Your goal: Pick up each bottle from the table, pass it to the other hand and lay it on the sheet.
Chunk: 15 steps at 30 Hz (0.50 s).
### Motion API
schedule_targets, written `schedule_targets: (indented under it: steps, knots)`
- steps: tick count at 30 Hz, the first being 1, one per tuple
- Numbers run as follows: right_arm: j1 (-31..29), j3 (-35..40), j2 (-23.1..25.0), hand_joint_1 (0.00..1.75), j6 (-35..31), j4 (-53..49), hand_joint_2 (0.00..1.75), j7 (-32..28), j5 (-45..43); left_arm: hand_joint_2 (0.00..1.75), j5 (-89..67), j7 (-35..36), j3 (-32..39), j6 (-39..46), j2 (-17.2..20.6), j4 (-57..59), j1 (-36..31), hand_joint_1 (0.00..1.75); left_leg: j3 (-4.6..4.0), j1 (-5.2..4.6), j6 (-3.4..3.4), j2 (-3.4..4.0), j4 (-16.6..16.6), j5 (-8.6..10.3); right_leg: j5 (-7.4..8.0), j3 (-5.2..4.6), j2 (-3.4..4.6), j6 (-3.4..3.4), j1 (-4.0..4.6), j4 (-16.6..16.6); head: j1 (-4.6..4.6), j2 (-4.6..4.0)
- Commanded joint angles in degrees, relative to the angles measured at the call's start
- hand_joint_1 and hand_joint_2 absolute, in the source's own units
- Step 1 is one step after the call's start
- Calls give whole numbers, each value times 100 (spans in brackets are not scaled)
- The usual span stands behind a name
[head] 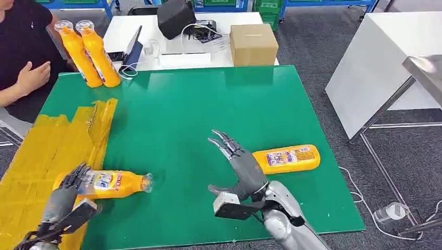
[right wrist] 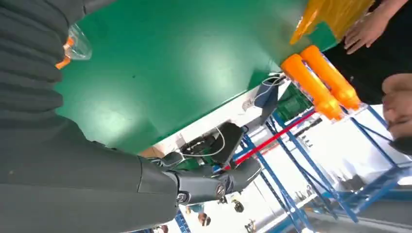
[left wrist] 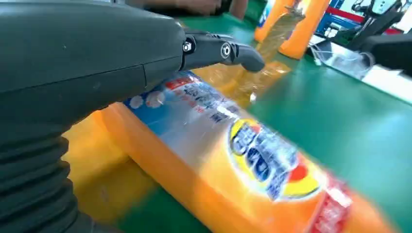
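Note:
An orange bottle lies on its side at the edge of the yellow sheet, its neck out over the green mat. My left hand is open over its base end. In the left wrist view the labelled bottle runs under my left hand. A second orange bottle lies on the mat just right of my right hand, which is open, fingers spread, not touching it. Two more bottles stand upright at the back left, also seen as two bottles past my right hand.
A person sits at the far left, one hand near the upright bottles. Behind the mat a white table carries a cardboard box, a black bag and cables. Another white table stands to the right.

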Motion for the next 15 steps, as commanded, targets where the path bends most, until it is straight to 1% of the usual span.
schedule_targets:
  steps: [1, 3, 4, 7, 8, 11, 15]
  knots:
    - [675, -524, -411, 0, 94, -595, 175, -80, 112, 0, 1849, -753, 949, -1090, -1115, -1149, 241, 0, -26, -10, 17, 4, 2, -7, -4, -25, 2, 5, -8, -3, -4, 0]
    - [907, -734, -593, 0, 244, -666, 175, -75, 140, 0, 2854, -800, 1170, -1973, -1288, -1495, 319, 0, -39, -13, 11, -2, 4, -4, -2, -34, -7, 5, -9, -3, -11, 0]
    - [1072, -933, -645, 0, 281, -677, 175, -104, 128, 0, 3153, -708, 1291, -2286, -1371, -1681, 369, 0, -38, -18, 19, -7, 8, -14, -12, -30, -12, 7, -13, -2, -4, 0]
    - [1523, -1314, -676, 0, 295, -613, 175, -52, 399, 0, 3712, -692, 1410, -2906, -1605, -2188, 581, 0, -53, -16, 15, -16, 4, -8, -8, -37, -19, 6, -12, -9, -9, 0]
    - [1674, -1413, -714, 0, 236, -586, 175, 0, 470, 0, 3862, -694, 1400, -3079, -1703, -2378, 664, 0, -53, -15, 14, -5, 5, -10, -5, -45, -8, 4, -10, -8, -6, 0]
    - [1909, -1585, -848, 0, 69, -627, 175, 96, 659, 0, 4034, -625, 1260, -3317, -1842, -2717, 847, 0, -69, -15, 13, -6, 6, -8, -3, -61, -8, 5, -10, -7, -9, 0]
    - [2141, -1804, -993, 0, -27, -776, 175, 374, 1042, 0, 3908, -652, 978, -3178, -1888, -2954, 989, 0, -81, -18, 15, -6, 8, -10, -6, -75, -8, 5, -13, -3, -6, 0]
